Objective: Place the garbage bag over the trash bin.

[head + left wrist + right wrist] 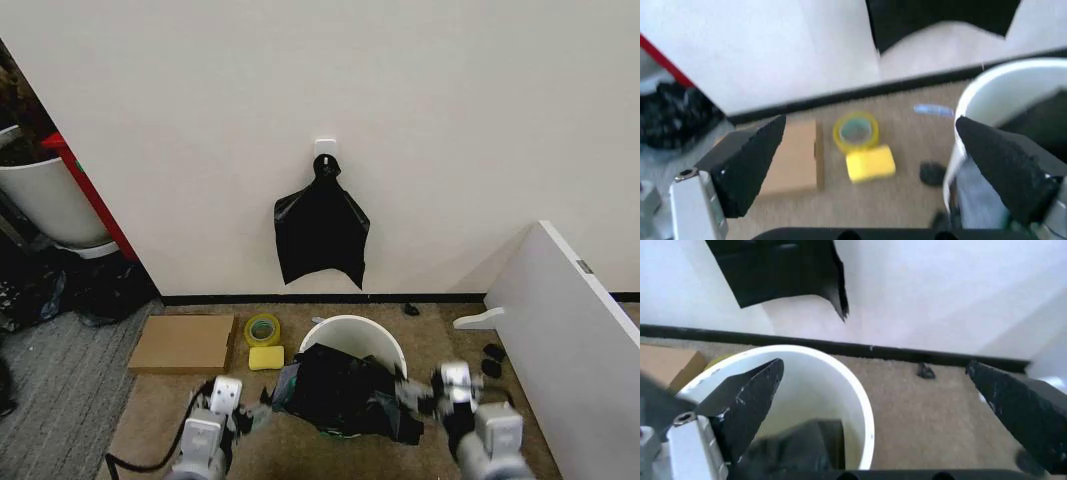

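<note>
The trash bin point(352, 338) is seen in the lower centre of the head view, standing on the brown floor close to the wall. The garbage bag point(340, 392) is draped over the near part of its rim and hangs partly inside and partly outside, while the far part of the rim is left bare and white. The task is therefore judged as started but not finished: the bag must be spread and pulled around the whole rim. The left gripper point(250, 412) is placed at the lower left, just beside the bag, and the right gripper point(418, 395) at the lower right, at the other edge of the bag. In both wrist views the fingers are seen wide apart, and nothing is held between them. The remaining bunch of bags point(321, 232) is hung on the wall above the bin. Room is limited at the right by a white board point(570, 320), and at the left by a tape roll point(263, 328), a yellow sponge point(266, 357) and a cardboard piece point(185, 342).
</note>
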Controlling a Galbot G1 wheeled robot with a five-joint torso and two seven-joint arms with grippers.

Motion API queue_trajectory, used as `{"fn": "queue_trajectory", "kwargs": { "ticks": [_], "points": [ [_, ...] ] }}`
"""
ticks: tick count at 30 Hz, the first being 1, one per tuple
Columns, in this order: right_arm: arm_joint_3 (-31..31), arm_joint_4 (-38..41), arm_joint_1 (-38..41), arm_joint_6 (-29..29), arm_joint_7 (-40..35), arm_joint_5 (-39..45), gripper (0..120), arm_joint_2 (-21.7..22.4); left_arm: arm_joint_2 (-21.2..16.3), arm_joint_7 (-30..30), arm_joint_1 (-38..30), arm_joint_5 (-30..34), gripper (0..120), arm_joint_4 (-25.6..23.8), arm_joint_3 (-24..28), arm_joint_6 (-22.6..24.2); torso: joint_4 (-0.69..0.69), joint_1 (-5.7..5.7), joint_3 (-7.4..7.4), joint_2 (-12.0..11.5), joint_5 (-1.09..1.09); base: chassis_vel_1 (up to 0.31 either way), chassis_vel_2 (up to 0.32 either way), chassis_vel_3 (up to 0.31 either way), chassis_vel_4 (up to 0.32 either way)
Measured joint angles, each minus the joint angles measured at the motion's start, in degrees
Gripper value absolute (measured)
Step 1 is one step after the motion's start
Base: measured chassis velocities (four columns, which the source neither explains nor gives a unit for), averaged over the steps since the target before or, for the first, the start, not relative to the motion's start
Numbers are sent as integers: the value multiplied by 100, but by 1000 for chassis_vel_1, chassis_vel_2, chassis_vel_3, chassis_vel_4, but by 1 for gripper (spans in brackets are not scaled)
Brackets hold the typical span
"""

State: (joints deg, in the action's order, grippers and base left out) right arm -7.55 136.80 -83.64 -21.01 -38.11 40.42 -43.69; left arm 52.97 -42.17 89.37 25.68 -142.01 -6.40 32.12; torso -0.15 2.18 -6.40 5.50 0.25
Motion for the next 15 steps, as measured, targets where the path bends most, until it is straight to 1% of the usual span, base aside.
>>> {"fn": "queue_trajectory", "kwargs": {
  "ticks": [1, 2, 4, 5, 7, 8, 9, 10, 11, 12, 13, 15],
  "points": [
    [56, -247, 299, -22, 233, 51, 100, 37, 45, 77, -82, -65, 100, 97, -2, -150, 3, 0, 0, 0, -2, 0, 0, 0, 0],
    [56, -247, 299, -22, 233, 51, 100, 37, 45, 77, -82, -65, 100, 97, -2, -150, 3, 0, 0, 0, -2, 0, 0, 0, 0],
    [184, -887, 864, 21, 860, -45, 100, 125, 159, 235, -234, -103, 100, 322, -2, -451, 4, 0, -1, 0, -3, 0, 0, 0, 0],
    [243, -1201, 1134, 83, 1191, -139, 100, 169, 229, 296, -308, -103, 100, 447, 4, -560, 3, 0, -1, -1, -2, 0, 0, 0, 0],
    [310, -1636, 1536, 116, 1762, -219, 100, 236, 313, 358, -388, -76, 100, 594, 17, -639, 2, 0, 0, 0, -4, 0, 0, 0, 0],
    [357, -1866, 1779, 36, 2078, -210, 100, 273, 354, 375, -424, -47, 100, 663, 22, -655, 2, 0, -1, 0, -4, 0, 0, 0, 0],
    [411, -2083, 2057, -191, 2331, -124, 100, 298, 400, 383, -464, -24, 100, 721, 26, -667, 3, 0, -1, 0, -1, 0, 0, 0, 0],
    [411, -2083, 2057, -191, 2331, -124, 100, 298, 400, 383, -464, -24, 100, 721, 26, -667, 3, 0, -1, 0, -1, 0, 0, 0, 0],
    [430, -2174, 2179, -357, 2439, -48, 100, 303, 437, 386, -491, -14, 100, 761, 27, -675, 3, 0, 0, 0, -2, 0, 0, 0, 0],
    [445, -2367, 2426, -811, 2746, 179, 100, 297, 485, 387, -533, 0, 100, 814, 27, -689, 3, 1, -1, -1, -5, 0, 0, 0, 0],
    [427, -2500, 2582, -1141, 3069, 319, 100, 275, 510, 387, -561, 12, 100, 839, 26, -694, 3, 0, -1, 0, -5, 0, 0, 0, 0],
    [329, -2761, 2828, -1686, 4038, 413, 100, 218, 532, 387, -621, 55, 100, 876, 16, -698, 2, 0, -1, -1, -2, 0, 0, 0, 0]
  ]
}}
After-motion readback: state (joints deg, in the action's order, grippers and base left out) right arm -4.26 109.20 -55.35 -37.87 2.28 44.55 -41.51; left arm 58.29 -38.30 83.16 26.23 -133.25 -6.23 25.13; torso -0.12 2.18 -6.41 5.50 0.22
